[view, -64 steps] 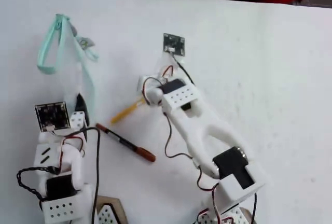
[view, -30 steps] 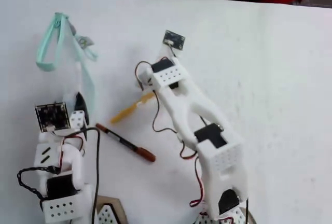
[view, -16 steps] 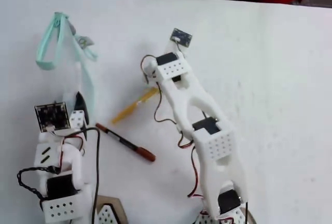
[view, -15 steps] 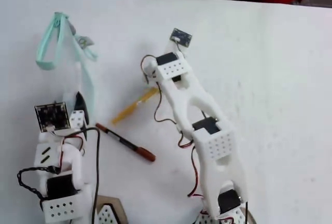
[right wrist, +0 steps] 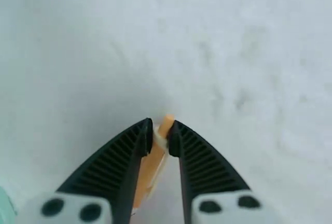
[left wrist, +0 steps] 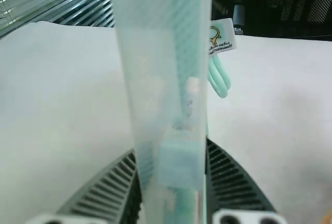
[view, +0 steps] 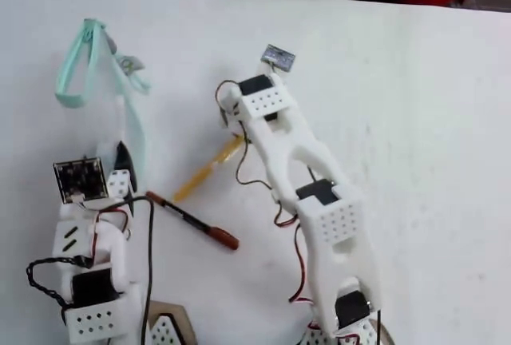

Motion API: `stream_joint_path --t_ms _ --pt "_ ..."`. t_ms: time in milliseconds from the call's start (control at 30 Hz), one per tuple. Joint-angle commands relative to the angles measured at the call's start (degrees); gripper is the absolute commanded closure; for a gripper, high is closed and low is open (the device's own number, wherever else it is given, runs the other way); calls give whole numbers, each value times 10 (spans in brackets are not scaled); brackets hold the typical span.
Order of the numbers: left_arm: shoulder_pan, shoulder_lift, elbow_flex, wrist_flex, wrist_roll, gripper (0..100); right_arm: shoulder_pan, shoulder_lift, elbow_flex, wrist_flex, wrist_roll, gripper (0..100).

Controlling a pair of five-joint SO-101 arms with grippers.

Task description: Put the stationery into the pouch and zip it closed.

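One pouch (view: 126, 101). Two pens: orange pen (view: 204, 171), dark marker (view: 192, 220). Two arms: left arm (view: 92, 257), right arm (view: 307, 173).

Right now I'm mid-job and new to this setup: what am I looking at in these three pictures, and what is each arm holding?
The machine is two small white robot arms at a white table: a left arm and a right arm. The high view comes from a fixed camera looking down on both. The other two pictures come from a camera on each wrist, looking out along that arm's own two dark fingers.

The left gripper is shut on one end of the pouch, a clear sleeve with mint-green trim that extends away from it across the table. The right gripper is shut on one end of the orange pen. Between the arms, a dark marker with red ends lies loose on the table.
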Motion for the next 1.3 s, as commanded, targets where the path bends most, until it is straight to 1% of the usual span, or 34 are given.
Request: stream_joint_path --t_ms 0,67,200,300,367,467,600,700,767,900,1033,1133,1267 --pt "-4 -6 -2 -18 -4 845 39 -64 -24 32 2 981" --pt "3 -5 -2 -17 -4 843 60 -75 -24 41 3 981" --pt "45 -5 -2 3 -10 841 89 -103 -27 61 6 981" --pt "52 -5 -2 5 -41 841 92 -146 -27 65 55 981" --pt "52 -5 -2 11 -48 841 93 -189 -25 66 86 981" --pt "55 -5 -2 15 -51 842 93 -268 -24 66 103 981" --pt "80 -5 -2 29 -59 842 92 -375 -24 63 103 981" --pt "101 -5 -2 42 -98 844 88 -451 -28 44 100 981" --pt "115 -5 -2 50 -112 845 87 -499 -28 17 99 981" --pt "128 -5 -2 56 -113 843 92 -592 -28 -39 99 981" --pt "128 -5 -2 60 -113 843 91 -683 -25 -63 101 981" --pt "128 -5 -2 60 -113 843 88 -720 -18 -66 100 981" --pt "128 -5 -2 60 -113 843 88 -721 3 -68 99 981"
